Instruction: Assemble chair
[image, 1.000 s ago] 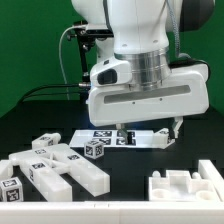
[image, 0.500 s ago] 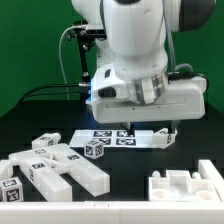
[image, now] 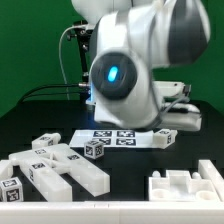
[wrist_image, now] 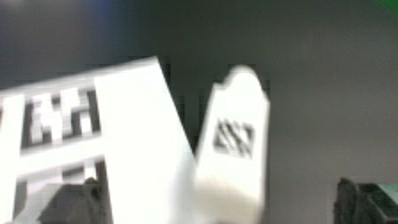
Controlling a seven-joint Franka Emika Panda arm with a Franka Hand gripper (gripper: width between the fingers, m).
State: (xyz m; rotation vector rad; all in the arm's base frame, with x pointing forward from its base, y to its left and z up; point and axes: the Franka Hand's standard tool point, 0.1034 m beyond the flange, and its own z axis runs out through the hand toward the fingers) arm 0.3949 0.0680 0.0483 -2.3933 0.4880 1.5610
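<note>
In the wrist view my gripper (wrist_image: 217,203) is open, its two dark fingertips (wrist_image: 71,202) far apart. A white chair bar with a black-and-white tag (wrist_image: 233,140) lies between them, touching neither; the picture is blurred. In the exterior view the arm's body hides the gripper. That view shows a white tagged bar (image: 164,138) at the right end of the marker board (image: 108,137), a small tagged cube (image: 95,150), a cluster of white tagged slabs and bars (image: 58,166) at the front left, and a notched white part (image: 188,186) at the front right.
The marker board also shows in the wrist view (wrist_image: 80,125), next to the bar. The arm's large wrist housing (image: 125,75) hangs over the back of the black table. A green wall stands behind.
The arm's wrist has turned and tilted: the flat white hand that faced the camera has swung away, and the gripper fingers near the bar's right end are now out of sight.
</note>
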